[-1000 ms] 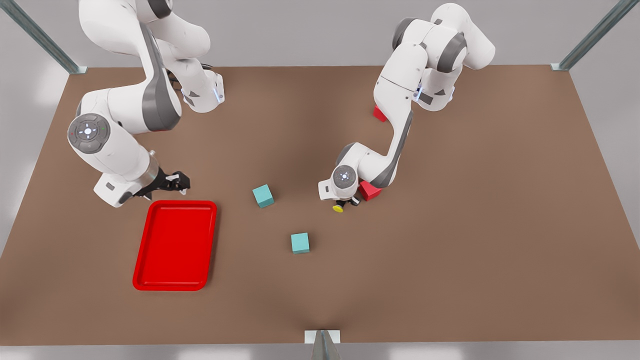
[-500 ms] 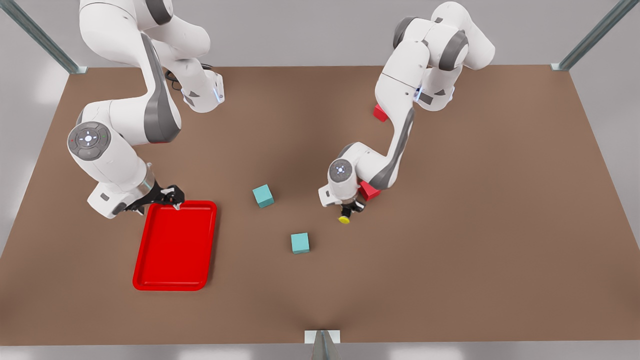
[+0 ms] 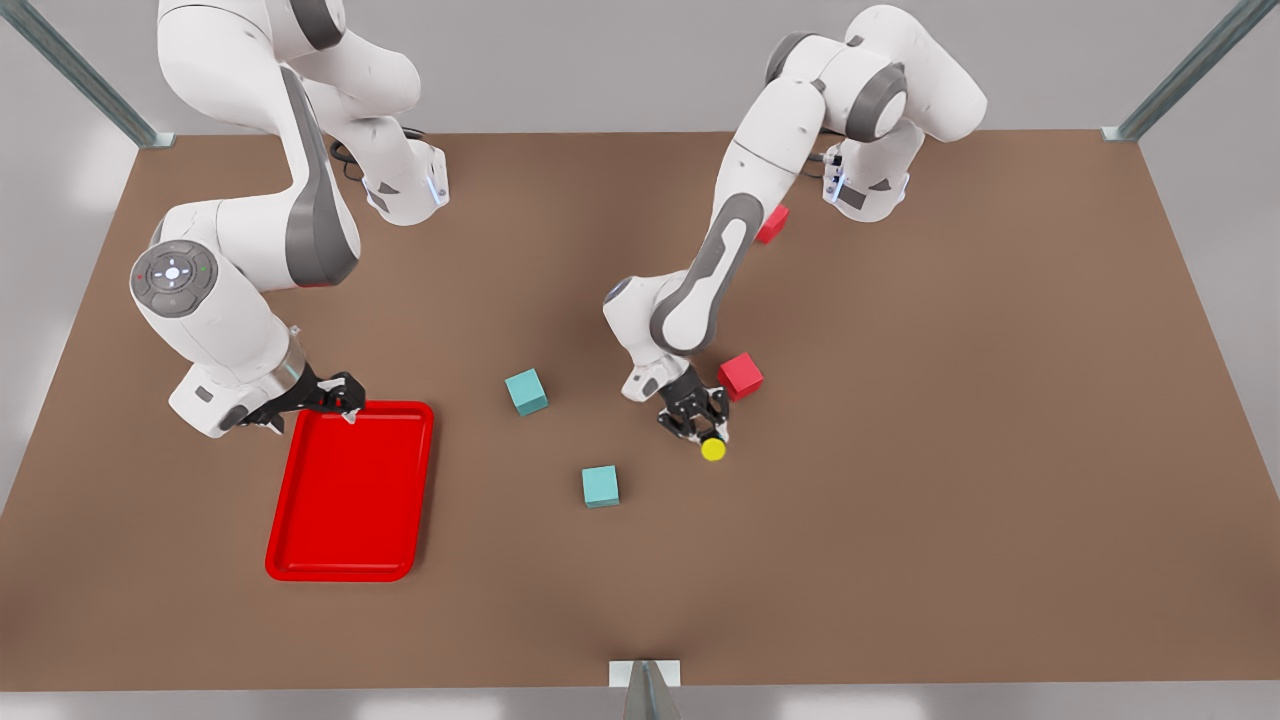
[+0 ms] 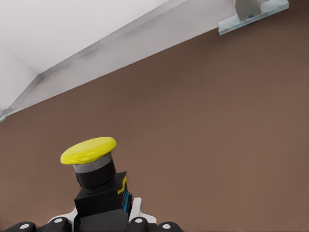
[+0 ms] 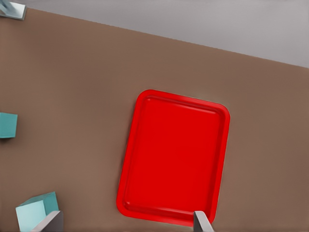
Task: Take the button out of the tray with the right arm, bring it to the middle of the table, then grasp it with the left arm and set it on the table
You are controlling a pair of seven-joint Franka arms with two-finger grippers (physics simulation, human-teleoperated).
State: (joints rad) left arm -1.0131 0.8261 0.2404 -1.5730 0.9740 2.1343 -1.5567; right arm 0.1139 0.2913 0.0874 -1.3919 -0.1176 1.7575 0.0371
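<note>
The button (image 3: 712, 449), a yellow cap on a dark body, is near the middle of the brown table (image 3: 900, 500), pinched in my left gripper (image 3: 700, 428). In the left wrist view the button (image 4: 91, 166) sticks out past the gripper (image 4: 101, 221), cap outward, its boxy body clamped between the fingers. The red tray (image 3: 350, 490) lies at the front view's left with nothing in it. My right gripper (image 3: 335, 397) hovers open at the tray's far edge. Its wrist view looks down on the tray (image 5: 176, 154), the fingertips (image 5: 202, 223) spread wide.
Two teal cubes (image 3: 526, 391) (image 3: 600, 486) sit between the tray and the button. A red cube (image 3: 740, 376) lies just behind my left gripper, another red cube (image 3: 771, 224) farther back by the arm. The teal cubes (image 5: 34, 211) (image 5: 7, 124) also appear in the right wrist view.
My left arm swung out and its gripper carried the button toward the table's front and the front view's right. The right gripper dropped slightly toward the tray's far edge.
</note>
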